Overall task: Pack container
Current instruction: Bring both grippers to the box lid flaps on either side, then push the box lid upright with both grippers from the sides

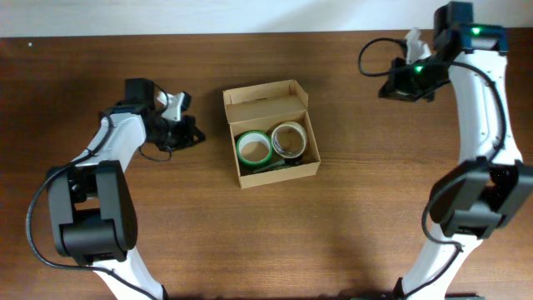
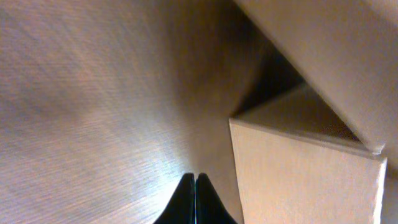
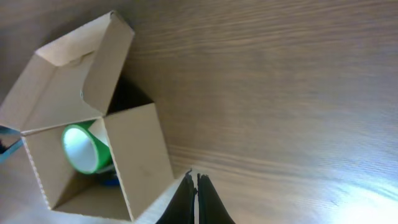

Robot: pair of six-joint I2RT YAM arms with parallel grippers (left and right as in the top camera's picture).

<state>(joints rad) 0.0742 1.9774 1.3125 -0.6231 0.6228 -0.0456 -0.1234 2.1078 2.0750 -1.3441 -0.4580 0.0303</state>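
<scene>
The container (image 1: 246,177) is an open tan cardboard box in the middle of the table, its flap lid (image 1: 265,93) standing up at the back. Inside lie a green tape roll (image 1: 253,147) and a grey-white tape roll (image 1: 288,139). My left gripper (image 1: 193,133) is shut and empty, low on the table just left of the box; its view shows the box's side (image 2: 298,174) close by its fingertips (image 2: 195,179). My right gripper (image 1: 390,83) is shut and empty, raised at the far right; its view (image 3: 194,177) shows the box (image 3: 140,155) and the green roll (image 3: 81,149).
The wooden table (image 1: 375,217) spreads around the box. A dark object (image 1: 279,167) lies in the box in front of the rolls. The arms' bases stand at the front left (image 1: 92,221) and front right (image 1: 475,208).
</scene>
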